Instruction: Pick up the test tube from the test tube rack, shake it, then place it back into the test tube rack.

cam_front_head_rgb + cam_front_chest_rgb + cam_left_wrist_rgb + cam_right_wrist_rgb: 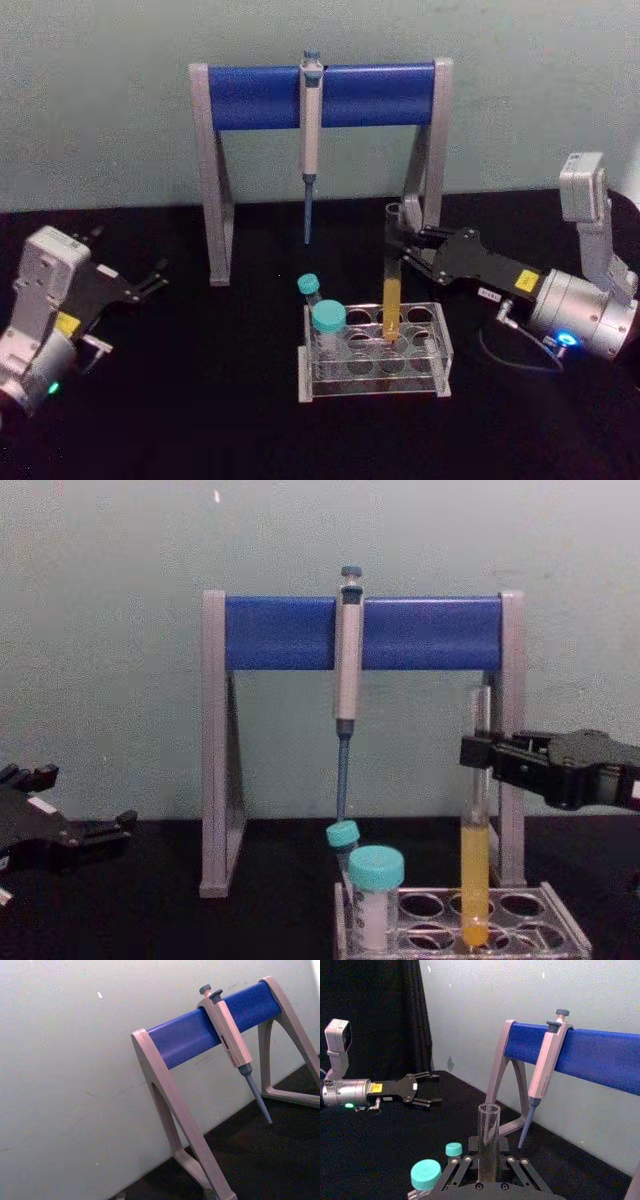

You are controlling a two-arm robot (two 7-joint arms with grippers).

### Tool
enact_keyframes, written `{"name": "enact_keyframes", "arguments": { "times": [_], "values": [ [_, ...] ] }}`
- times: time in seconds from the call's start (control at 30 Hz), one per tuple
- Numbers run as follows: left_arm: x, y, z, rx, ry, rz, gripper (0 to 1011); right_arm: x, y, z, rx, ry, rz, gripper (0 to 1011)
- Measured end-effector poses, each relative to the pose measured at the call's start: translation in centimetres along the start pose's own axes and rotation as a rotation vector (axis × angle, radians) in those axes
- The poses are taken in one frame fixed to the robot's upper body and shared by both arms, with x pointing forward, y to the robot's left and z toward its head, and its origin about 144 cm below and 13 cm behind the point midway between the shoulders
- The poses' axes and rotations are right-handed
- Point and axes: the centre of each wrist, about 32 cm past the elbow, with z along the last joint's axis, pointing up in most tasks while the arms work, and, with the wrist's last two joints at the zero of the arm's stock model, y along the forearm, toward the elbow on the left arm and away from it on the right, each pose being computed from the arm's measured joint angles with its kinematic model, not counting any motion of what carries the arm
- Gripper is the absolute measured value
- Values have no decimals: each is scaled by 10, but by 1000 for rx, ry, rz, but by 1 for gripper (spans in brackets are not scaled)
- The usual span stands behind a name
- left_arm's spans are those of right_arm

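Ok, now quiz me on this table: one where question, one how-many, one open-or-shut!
1. Where is the test tube? A just above the test tube rack; B on the blue stand; C flat on the table.
2. How many teal-capped tubes are there? A one; B two; C four.
3. The left tool is: A open; B shut on a tube; C holding the pipette.
1 A: its bottom is just above the rack. 2 B: two teal caps show. 3 A: its fingers spread apart, holding nothing.

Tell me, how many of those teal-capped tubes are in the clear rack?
2. The large-capped one stands at the rack's left end; the small-capped one stands just behind it. The capless tube in the right claw isn't counted.
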Motion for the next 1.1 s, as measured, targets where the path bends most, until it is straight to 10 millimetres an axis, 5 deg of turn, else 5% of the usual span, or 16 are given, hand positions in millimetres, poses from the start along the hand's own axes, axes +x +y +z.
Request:
{"name": "enact_keyframes", "arguments": {
  "times": [1.1],
  "values": [
    [0,0,0,0,0,0,1001,0,6,-10,-67,15,12,228]
  ]
}}
